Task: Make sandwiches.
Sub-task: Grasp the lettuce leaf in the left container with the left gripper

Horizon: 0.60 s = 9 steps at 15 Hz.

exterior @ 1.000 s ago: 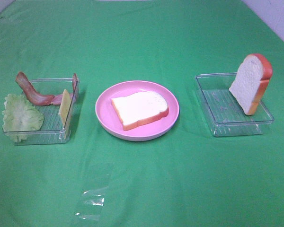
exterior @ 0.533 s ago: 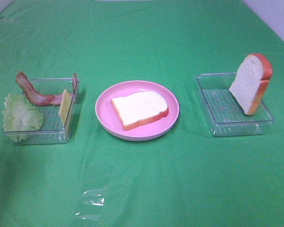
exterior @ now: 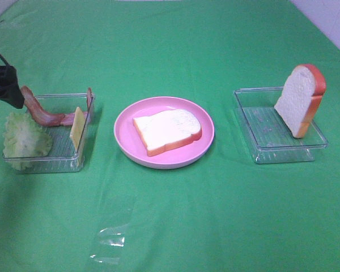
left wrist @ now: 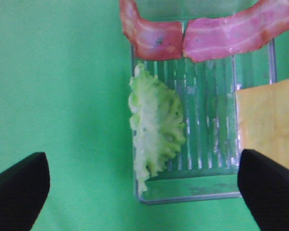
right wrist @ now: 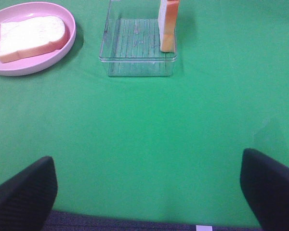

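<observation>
A bread slice [exterior: 167, 130] lies flat on the pink plate [exterior: 127, 139]; it also shows in the right wrist view [right wrist: 31, 36]. A second bread slice [exterior: 300, 99] stands leaning in the right clear tray [exterior: 272, 139]. The left clear tray [exterior: 62, 161] holds lettuce [exterior: 25, 139], bacon strips [exterior: 39, 110] and an upright cheese square [exterior: 77, 127]. My left gripper [exterior: 3, 85] is open above that tray's far left corner; in its wrist view [left wrist: 144, 192] it hangs over the lettuce [left wrist: 156, 130]. My right gripper [right wrist: 147, 192] is open, empty, well short of the right tray [right wrist: 135, 45].
A crumpled piece of clear plastic film [exterior: 110, 241] lies on the green cloth near the front, left of centre. The cloth's edge and a pale wall [exterior: 334, 22] show at the back right.
My left gripper has come into the high view from the left edge and now hangs by the bacon end of the left tray. Food and trays have not moved.
</observation>
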{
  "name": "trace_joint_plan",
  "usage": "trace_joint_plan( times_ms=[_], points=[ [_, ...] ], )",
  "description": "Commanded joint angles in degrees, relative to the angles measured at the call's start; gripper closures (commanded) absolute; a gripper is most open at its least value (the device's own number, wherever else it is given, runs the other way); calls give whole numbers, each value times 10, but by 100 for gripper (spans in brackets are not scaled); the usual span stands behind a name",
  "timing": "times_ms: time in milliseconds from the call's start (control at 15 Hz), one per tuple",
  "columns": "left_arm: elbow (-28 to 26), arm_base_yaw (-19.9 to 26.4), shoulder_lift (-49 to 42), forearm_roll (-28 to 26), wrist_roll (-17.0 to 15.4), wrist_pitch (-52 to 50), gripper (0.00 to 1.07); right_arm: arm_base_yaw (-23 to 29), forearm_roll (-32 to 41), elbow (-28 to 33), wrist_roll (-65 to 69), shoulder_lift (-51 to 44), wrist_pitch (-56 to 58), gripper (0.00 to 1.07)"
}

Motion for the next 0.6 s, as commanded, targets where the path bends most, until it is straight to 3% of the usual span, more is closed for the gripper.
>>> trace_joint_plan(
  times_ms=[67, 267, 400, 600],
  points=[
    [-49, 2, 48, -43, -3, 46, 9, -1, 1, 2, -5, -18, -2, 8],
    [-135, 1, 123, -30, -37, 148, 9, -1, 1, 2, -5, -18, -2, 8],
    [-194, -3, 164, 14, -70, 199, 9, -1, 1, 2, -5, -18, -2, 8],
    [-210, -14, 184, 61, -80, 223, 9, -1, 1, 2, -3, -18, -2, 8]
  ],
)
